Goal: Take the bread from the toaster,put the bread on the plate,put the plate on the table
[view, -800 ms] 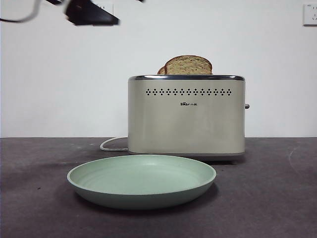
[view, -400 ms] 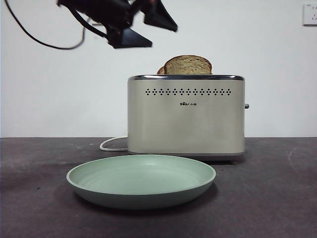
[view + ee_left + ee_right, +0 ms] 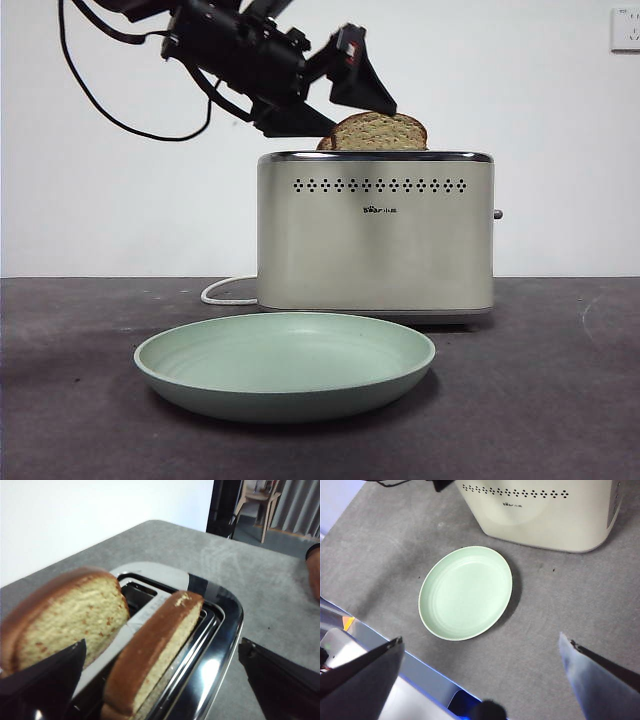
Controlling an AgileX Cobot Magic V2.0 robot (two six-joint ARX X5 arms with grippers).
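Bread (image 3: 380,132) stands in the toaster (image 3: 376,235), its domed top poking above the chrome rim, with a second slice (image 3: 150,655) in the slot beside it. A second ago the left tool (image 3: 335,105) was only a dark blur up in the corner; since then it has swung down and across, and it now hangs at the toaster's top edge, jaws spread wide, one jaw just over the crust and the other beside it. Seen from its wrist, one slice sits between its open jaws, so I judge the grab is about to begin. Below the tool and nearer to me, the plate (image 3: 285,365) lies bare on the tabletop (image 3: 560,400). The right tool (image 3: 480,680) waits high above, jaws apart.
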